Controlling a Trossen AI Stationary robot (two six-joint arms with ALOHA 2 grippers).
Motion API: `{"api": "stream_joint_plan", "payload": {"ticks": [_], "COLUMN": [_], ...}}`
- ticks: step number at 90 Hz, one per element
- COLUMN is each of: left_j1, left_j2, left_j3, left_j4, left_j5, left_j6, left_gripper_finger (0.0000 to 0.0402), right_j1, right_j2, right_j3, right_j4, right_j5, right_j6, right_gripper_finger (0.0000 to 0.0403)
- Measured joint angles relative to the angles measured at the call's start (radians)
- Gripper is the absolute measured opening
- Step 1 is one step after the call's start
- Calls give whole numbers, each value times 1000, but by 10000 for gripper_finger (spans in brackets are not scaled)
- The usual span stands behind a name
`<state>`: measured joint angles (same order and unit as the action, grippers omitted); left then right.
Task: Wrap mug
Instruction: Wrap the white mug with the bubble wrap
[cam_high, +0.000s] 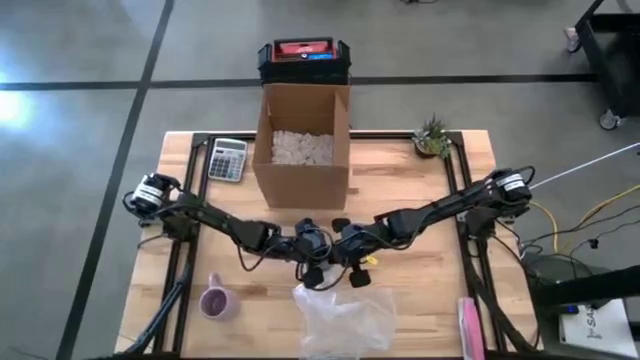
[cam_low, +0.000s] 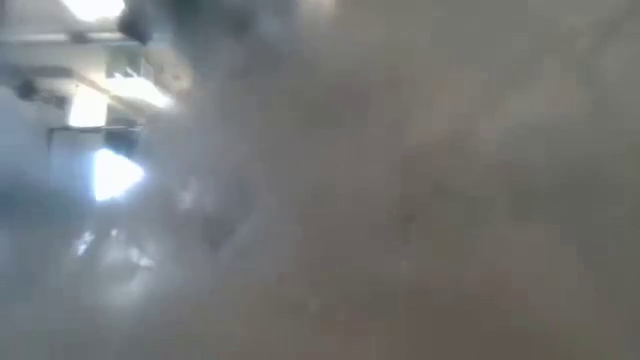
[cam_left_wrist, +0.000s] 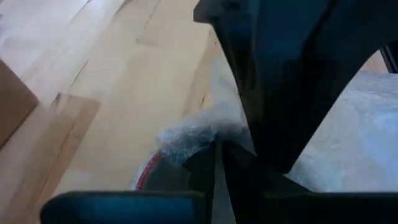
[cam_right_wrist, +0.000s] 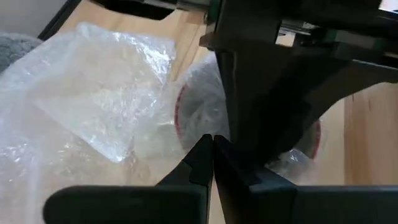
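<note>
A sheet of clear bubble wrap (cam_high: 345, 318) lies crumpled on the wooden table near its front edge. Both grippers meet just above its far end: my left gripper (cam_high: 316, 272) coming from the left, my right gripper (cam_high: 356, 274) from the right. Each is shut on the wrap. Beneath the wrap, a round red-rimmed mug (cam_right_wrist: 184, 112) shows in the right wrist view. The left wrist view catches only an arc of its red rim (cam_left_wrist: 147, 175). In the high view the grippers hide this mug. The wrap fills the low view as a grey blur (cam_low: 320, 200). My left gripper (cam_left_wrist: 216, 163) pinches a bunched bit of the bubble wrap (cam_left_wrist: 194, 133) between its two fingertips, coming from above. The wrap bulges over the red rim beside the fingers. My right gripper (cam_right_wrist: 213, 144) has its fingertips closed on the bubble wrap (cam_right_wrist: 198, 124) over the mug's mouth, pointing down. How many layers it holds, I cannot tell.
A purple mug (cam_high: 216, 301) stands at the near left. An open cardboard box (cam_high: 302, 145) of white packing fill sits at the far middle, with a calculator (cam_high: 228, 159) to its left and a small plant (cam_high: 432, 138) to its right. A pink object (cam_high: 468, 326) lies near right.
</note>
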<state>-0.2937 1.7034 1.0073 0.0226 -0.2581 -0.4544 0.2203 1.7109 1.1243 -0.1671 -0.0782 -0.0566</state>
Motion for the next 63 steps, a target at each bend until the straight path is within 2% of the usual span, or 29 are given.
{"api": "stream_joint_plan", "payload": {"ticks": [22, 47, 63], "left_j1": [-16, -13, -8], "left_j2": [-85, 12, 60], "left_j3": [-5, -8, -7], "left_j4": [-5, 6, -11], "left_j5": [46, 103, 86], "left_j6": [-11, -28, -57], "left_gripper_finger": [21, 21, 21], "right_j1": [0, -5, -5], "right_j2": [1, 1, -4], "right_j3": [17, 20, 126], "right_j4": [-14, -27, -209], "right_j5": [2, 1, 3], "right_j6": [-30, -33, -43], "right_gripper_finger": [0, 0, 0]}}
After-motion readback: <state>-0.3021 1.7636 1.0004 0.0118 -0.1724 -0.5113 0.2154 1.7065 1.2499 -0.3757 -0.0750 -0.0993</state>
